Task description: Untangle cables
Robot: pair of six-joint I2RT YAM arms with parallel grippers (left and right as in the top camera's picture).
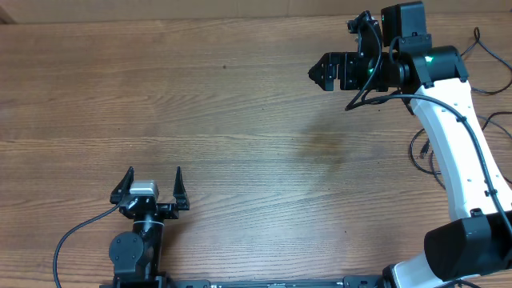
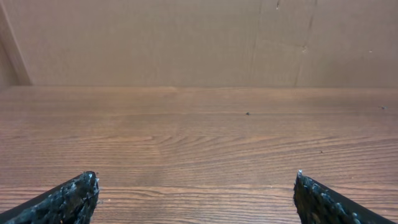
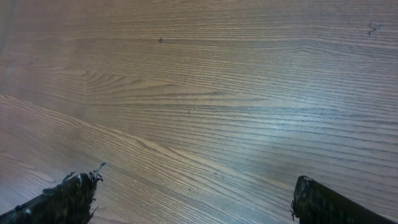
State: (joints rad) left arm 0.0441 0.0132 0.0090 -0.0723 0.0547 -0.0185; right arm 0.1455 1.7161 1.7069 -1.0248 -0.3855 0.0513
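Black left hand; white right arm bears green light.

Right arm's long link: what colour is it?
The link is white; it shows best in the overhead view.

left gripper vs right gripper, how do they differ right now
The left gripper sits at the near edge of the table; the right gripper reaches out at the far side. The left gripper points at the far edge, the right gripper sideways, toward the left. Both are open and empty.
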